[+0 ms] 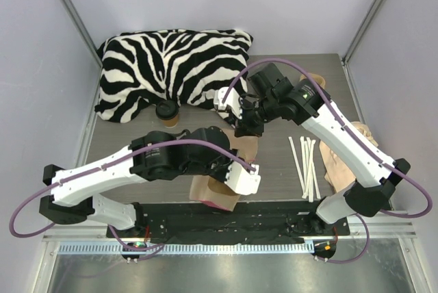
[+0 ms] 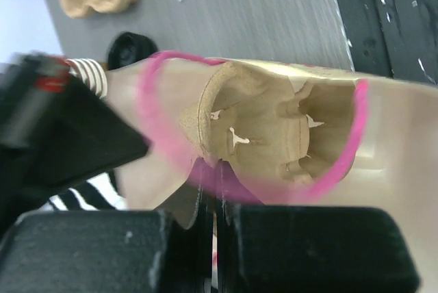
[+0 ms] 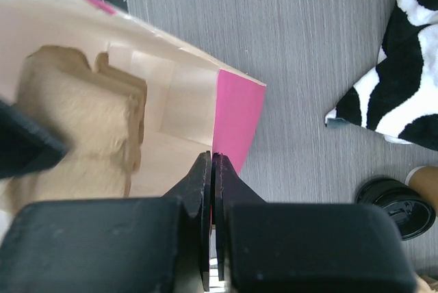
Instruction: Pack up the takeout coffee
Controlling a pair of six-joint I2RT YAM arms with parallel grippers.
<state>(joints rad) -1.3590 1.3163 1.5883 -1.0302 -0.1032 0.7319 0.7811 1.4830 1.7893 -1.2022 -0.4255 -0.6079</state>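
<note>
The takeout coffee (image 1: pixel 167 111), a brown cup with a black lid, stands on the table against the zebra cushion, left of the bag and free of both grippers. It also shows in the right wrist view (image 3: pixel 395 205). A paper bag (image 1: pixel 217 194), pink outside and tan inside, is held open between the arms. My left gripper (image 2: pixel 219 170) is shut on the bag's near rim (image 2: pixel 397 156). My right gripper (image 3: pixel 213 159) is shut on its far rim (image 3: pixel 239 115). A cardboard cup carrier (image 2: pixel 260 129) lies inside the bag.
A zebra-striped cushion (image 1: pixel 171 67) fills the back left. White stir sticks (image 1: pixel 306 163) and spare cardboard carriers (image 1: pixel 342 163) lie at the right. A stack of cups (image 2: pixel 89 77) and a loose black lid (image 2: pixel 130 50) sit behind the right arm.
</note>
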